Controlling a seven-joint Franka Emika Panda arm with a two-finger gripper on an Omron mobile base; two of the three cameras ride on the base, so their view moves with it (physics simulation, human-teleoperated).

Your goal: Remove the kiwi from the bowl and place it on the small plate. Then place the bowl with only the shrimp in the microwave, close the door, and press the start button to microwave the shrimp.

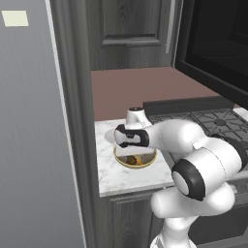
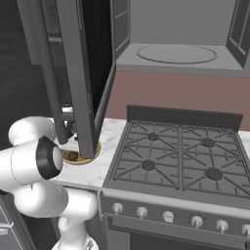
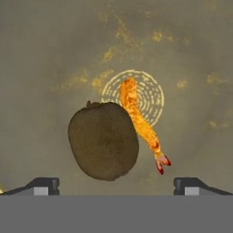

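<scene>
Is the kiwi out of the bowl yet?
No. The kiwi lies inside the bowl beside the shrimp, with the open pincer above it.

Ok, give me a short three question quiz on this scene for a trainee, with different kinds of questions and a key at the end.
1. True or false: the kiwi and the shrimp both lie in the bowl.
2. The microwave door is: A) open B) closed
3. Fill in: the claw hangs over the bowl with its fingers ____.

Key: 1 true; 2 A; 3 open (spread apart, nothing between them).
</scene>
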